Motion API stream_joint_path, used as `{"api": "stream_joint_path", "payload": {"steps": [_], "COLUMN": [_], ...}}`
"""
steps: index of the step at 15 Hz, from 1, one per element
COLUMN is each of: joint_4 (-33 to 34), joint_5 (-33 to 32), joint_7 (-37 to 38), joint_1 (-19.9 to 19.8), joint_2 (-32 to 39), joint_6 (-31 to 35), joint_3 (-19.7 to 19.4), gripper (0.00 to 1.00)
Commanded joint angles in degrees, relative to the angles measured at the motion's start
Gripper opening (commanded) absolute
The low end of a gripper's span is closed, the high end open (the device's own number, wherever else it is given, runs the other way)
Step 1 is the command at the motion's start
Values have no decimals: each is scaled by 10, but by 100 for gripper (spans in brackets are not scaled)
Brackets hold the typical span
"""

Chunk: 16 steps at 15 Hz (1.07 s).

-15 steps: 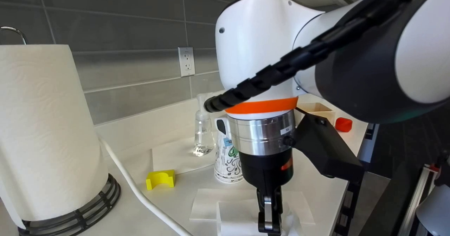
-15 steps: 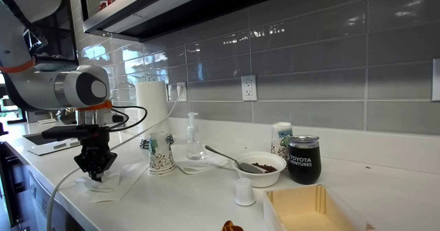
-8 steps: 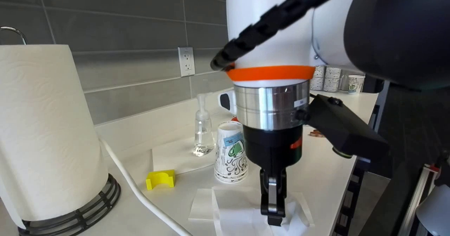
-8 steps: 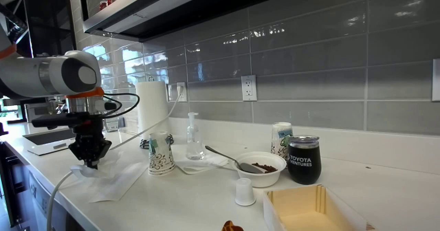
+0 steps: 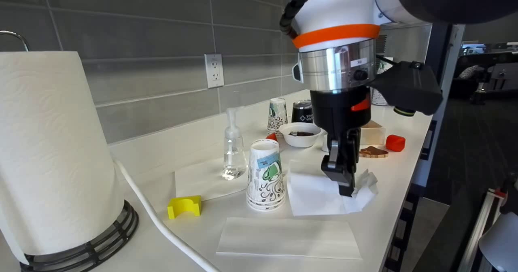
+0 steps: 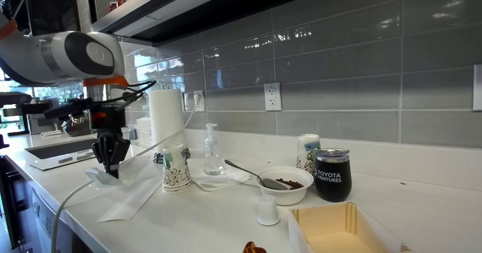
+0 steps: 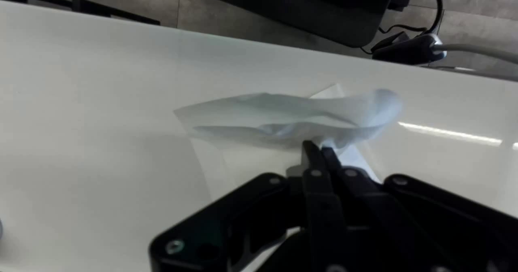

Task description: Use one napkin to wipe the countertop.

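My gripper [image 5: 346,188] is shut on a crumpled white napkin [image 5: 315,195] and holds it by a bunched part. The rest of the napkin hangs out to the side of the fingers. In an exterior view the napkin [image 6: 101,177] seems raised above the countertop [image 6: 196,223]. In the wrist view the gripper [image 7: 323,145] has its fingers close together at the edge of the napkin [image 7: 259,106], with the cream-white countertop [image 7: 81,142] below. A flat folded white sheet [image 5: 289,239] lies on the countertop, nearer that camera than the held napkin.
Printed cups [image 5: 265,179], a soap bottle [image 5: 234,154], a yellow block [image 5: 185,206] and a paper towel roll [image 5: 52,154] stand nearby. A white cable [image 5: 166,227] crosses the counter. Farther along are a bowl [image 6: 288,196], a black tumbler [image 6: 333,176] and a wooden box [image 6: 346,230].
The gripper has risen with the napkin and moved up and right in both exterior views. The folded sheet, earlier partly covered by the napkin, now shows fully in an exterior view.
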Motion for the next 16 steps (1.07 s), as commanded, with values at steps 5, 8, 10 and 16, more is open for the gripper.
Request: {"api": "stream_joint_path", "payload": {"steps": [5,8,10,16], "joint_4": [-7,10,23,50], "joint_5": [-16,-33,-45,-82], "joint_7": [88,121,137,167], "joint_1": [-114,-155,-174,-187], "joint_2": [-40,-14,15,127], "joint_6": [-38,-38,-30,64], "joint_3": [-47,-54,-54,-54], "gripper": [0,0,0,0]}}
